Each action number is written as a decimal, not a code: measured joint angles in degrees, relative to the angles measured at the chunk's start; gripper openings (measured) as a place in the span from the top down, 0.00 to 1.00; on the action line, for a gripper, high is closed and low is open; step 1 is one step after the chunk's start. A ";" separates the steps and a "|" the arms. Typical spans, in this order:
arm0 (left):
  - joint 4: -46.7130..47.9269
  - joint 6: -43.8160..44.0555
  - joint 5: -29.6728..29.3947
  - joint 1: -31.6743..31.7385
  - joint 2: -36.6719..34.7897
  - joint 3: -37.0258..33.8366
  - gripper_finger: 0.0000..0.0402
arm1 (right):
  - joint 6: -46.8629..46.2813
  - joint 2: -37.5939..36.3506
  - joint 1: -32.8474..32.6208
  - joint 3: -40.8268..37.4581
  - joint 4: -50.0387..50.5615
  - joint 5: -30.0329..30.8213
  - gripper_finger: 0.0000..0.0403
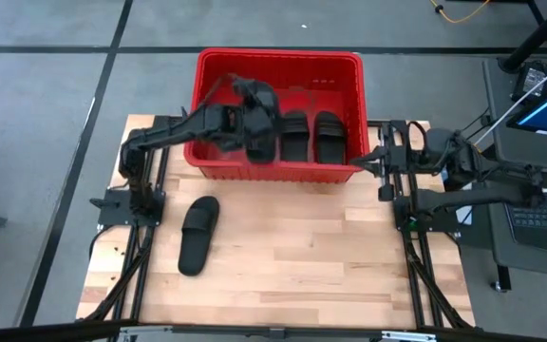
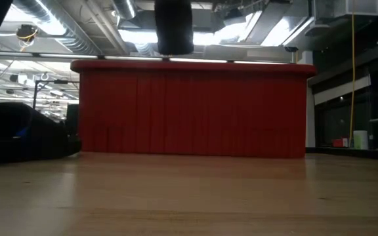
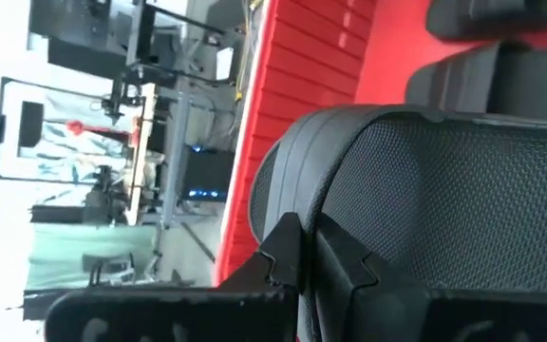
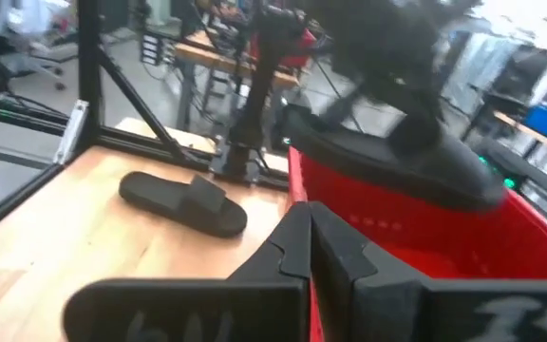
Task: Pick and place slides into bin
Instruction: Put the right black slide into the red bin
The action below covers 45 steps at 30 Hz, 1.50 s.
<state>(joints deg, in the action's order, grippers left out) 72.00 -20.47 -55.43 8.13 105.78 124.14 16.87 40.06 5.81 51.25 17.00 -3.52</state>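
Inside bin [image 1: 207,66]: two slides [image 1: 294,135]; one held above it; one outside [image 1: 198,234].

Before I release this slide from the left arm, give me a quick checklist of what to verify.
1. Left end effector shut on the held slide: ok; the left wrist view shows its fingers clamped on the strap edge.
2. Held slide over the bin, inside the rim: ok.
3. Free space in the bin: ok; two slides lie side by side in the right half, and the left floor is bare red.
4. Height above the bin floor: cannot tell.
5. Right end effector clear: ok; it is shut, parked beside the bin's right wall.
6. Work left: not ok; one slide on the table remains.
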 joint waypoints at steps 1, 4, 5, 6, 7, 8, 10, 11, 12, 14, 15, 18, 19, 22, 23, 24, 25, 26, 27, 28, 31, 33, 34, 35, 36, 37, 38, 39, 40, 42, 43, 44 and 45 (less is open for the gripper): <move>-2.10 -2.11 1.70 1.34 0.00 0.00 0.99 | 0.13 0.17 1.43 0.02 -0.33 -1.63 0.99; -9.74 -8.20 7.72 5.49 0.00 -0.02 0.99 | 0.15 1.31 5.37 0.01 -1.15 -3.45 0.99; -12.18 -10.74 9.43 6.79 0.00 -0.02 0.99 | 0.20 1.82 6.54 0.02 -1.17 -3.51 0.99; -14.16 -13.54 10.94 8.05 0.00 0.00 0.99 | 0.24 2.34 7.63 0.02 -1.20 -3.57 0.99; -15.54 -16.38 12.18 9.17 0.00 -0.02 0.99 | 0.26 2.97 8.73 0.01 -1.18 -3.68 0.99; -16.62 -19.01 12.85 10.15 0.11 -0.01 0.99 | 0.26 3.63 9.73 0.00 -1.18 -3.73 0.99; -18.36 -22.23 13.48 12.06 0.40 0.00 0.99 | 0.32 4.84 11.58 0.00 -1.58 -4.14 0.99; -18.37 -23.09 13.96 13.00 0.45 -0.02 0.99 | 0.32 5.39 12.43 0.00 -2.42 -4.19 0.99; -18.27 -23.25 14.77 13.95 0.46 -0.02 0.99 | 0.34 5.94 13.18 0.00 -3.43 -4.19 0.99; -18.42 -23.06 17.13 15.78 0.46 -0.02 0.99 | 0.34 6.83 14.75 0.02 -4.97 -4.22 0.99; -18.38 -22.94 18.24 16.64 0.45 -0.02 0.99 | 0.33 7.20 15.53 0.01 -5.75 -4.55 0.99; -18.42 -24.25 19.17 18.60 0.46 -0.02 0.99 | -0.04 8.20 17.83 0.01 -8.18 -9.13 0.99; -18.60 -24.98 19.20 19.12 0.46 -0.02 0.99 | -0.09 8.61 18.57 0.01 -9.08 -11.03 0.99; -21.03 -27.09 20.52 20.42 1.01 -0.02 0.99 | -0.14 10.12 20.20 0.02 -11.35 -13.32 0.99; -21.84 -28.20 21.13 20.90 1.32 -0.02 0.99 | -0.18 10.70 20.62 0.02 -12.02 -13.32 0.99; -22.90 -29.38 21.49 21.25 1.76 -0.02 0.99 | -0.16 11.21 21.11 0.00 -12.53 -13.32 0.99; -24.14 -30.47 21.92 21.63 2.18 -0.02 0.99 | -0.16 11.75 21.64 0.01 -12.89 -13.31 0.99; -25.01 -31.30 22.79 22.11 2.67 -0.02 0.99 | -0.17 12.28 22.15 0.02 -13.07 -13.31 0.99; -25.49 -31.98 23.54 22.53 3.23 -0.02 0.99 | -0.28 12.79 22.52 0.01 -13.12 -13.31 0.99; -25.86 -32.62 23.91 22.87 3.94 -0.02 0.99 | -0.75 13.30 22.83 0.02 -13.11 -13.30 0.99; -25.93 -34.01 23.73 23.75 6.06 -0.04 0.99 | -2.08 14.71 23.46 0.02 -13.05 -13.30 0.99; -26.11 -33.95 22.93 23.92 7.37 -0.04 0.99 | -2.89 15.39 23.49 0.02 -13.28 -13.32 0.99; -26.10 -33.29 22.81 23.92 7.99 -0.02 0.99 | -3.08 15.55 23.49 0.00 -13.36 -13.32 0.99; -26.22 -32.48 22.69 23.90 8.49 -0.04 0.99 | -3.09 15.65 23.46 0.00 -13.34 -13.32 0.99; -26.43 -31.68 22.32 23.90 8.93 -0.04 0.99 | -3.09 15.71 23.46 0.01 -13.47 -13.32 0.99; -26.43 -31.08 21.82 23.88 9.18 -0.04 0.99 | -3.10 15.69 23.44 0.01 -13.58 -13.32 0.99; -26.40 -30.63 21.01 23.84 9.35 -0.04 0.99 | -3.11 15.67 23.44 0.00 -13.62 -13.32 0.99; -26.40 -29.99 20.39 23.76 9.39 -0.04 0.99 | -3.11 15.63 23.45 0.01 -13.61 -13.32 0.99; -26.40 -29.15 20.23 23.67 9.40 -0.04 0.99 | -3.08 15.59 23.48 0.00 -13.58 -13.31 0.99; -25.97 -26.54 20.25 23.48 9.38 -0.04 0.99 | -3.04 15.56 23.51 0.00 -13.62 -13.32 0.99; -25.06 -25.55 20.18 23.37 9.40 -0.04 0.99 | -3.02 15.56 23.58 0.02 -13.62 -13.32 0.99; -23.74 -24.46 19.67 23.19 9.40 -0.04 0.99 | -2.98 15.56 23.74 0.01 -13.57 -13.32 0.99; -22.30 -23.14 18.99 23.04 9.40 -0.04 0.99 | -2.94 15.56 23.91 0.00 -13.53 -13.32 0.99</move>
<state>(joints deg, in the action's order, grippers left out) 49.71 -43.61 -36.44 31.17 115.18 124.09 13.93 55.61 29.73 51.24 3.46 -16.84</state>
